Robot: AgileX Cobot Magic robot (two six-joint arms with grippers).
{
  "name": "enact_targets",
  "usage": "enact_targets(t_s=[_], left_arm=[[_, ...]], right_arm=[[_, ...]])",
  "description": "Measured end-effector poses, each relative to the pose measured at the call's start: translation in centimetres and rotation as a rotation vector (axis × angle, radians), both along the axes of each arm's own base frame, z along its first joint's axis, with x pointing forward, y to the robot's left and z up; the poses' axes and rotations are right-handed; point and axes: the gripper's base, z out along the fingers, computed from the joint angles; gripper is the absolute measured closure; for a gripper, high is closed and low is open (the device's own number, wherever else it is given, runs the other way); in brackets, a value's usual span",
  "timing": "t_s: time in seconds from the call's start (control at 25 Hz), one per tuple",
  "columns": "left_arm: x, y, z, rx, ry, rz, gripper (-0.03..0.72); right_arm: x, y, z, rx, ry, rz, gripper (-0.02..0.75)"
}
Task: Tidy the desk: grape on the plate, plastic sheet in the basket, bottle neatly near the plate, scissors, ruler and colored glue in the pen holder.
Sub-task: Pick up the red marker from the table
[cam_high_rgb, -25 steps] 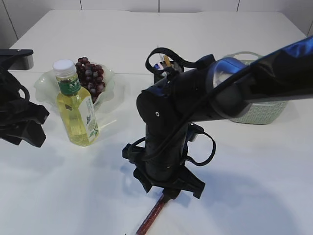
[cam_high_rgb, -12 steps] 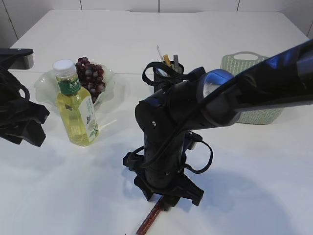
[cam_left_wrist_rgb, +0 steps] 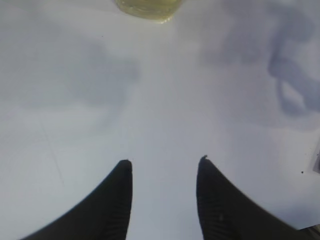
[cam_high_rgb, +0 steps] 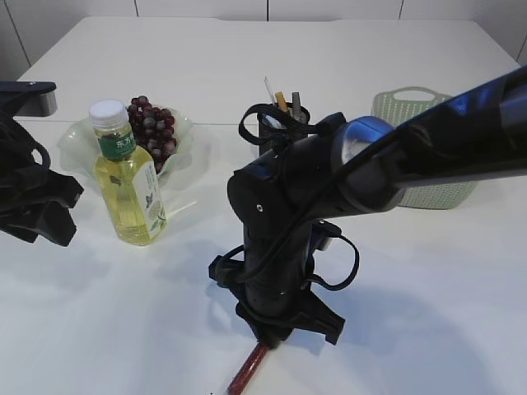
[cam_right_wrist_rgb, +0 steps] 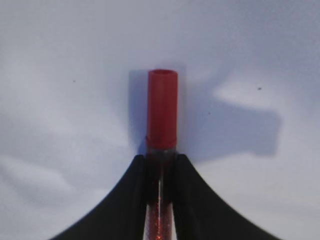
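Note:
My right gripper is low over the table's front and shut on the red glitter glue tube. The right wrist view shows both jaws pressed on the tube just behind its red cap. Dark grapes lie on the pale green plate. The yellow bottle with a white cap stands upright in front of the plate. The black pen holder holds several items behind my right arm. My left gripper is open and empty above bare table, with the bottle's base ahead of it.
A pale green basket stands at the back right, partly hidden by my right arm. My left arm hangs at the left edge, left of the bottle.
My right gripper has dropped lower onto the glue tube and closed on it. The right arm shifted slightly, uncovering the pen holder and basket. The left arm stayed still.

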Motion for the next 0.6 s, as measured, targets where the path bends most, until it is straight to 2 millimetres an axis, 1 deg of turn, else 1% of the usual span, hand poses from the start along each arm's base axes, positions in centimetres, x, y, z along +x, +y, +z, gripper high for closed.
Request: enact_targets(t_s=[0.24,0.44,0.6], left_arm=[[0.0,0.0,0.0,0.000,0.000,0.000,0.379],[0.0,0.0,0.0,-0.001,-0.004,0.000,0.380],[0.0,0.0,0.0,-0.001,-0.005,0.000,0.380]], right_arm=[[0.1,-0.1,0.0,-0.015,-0.012,0.015,0.664],[0.2,0.0,0.0,-0.010,-0.023,0.086,0.673],[1.1,-0.3,0.4,0.054,-0.059,0.155,0.675]])
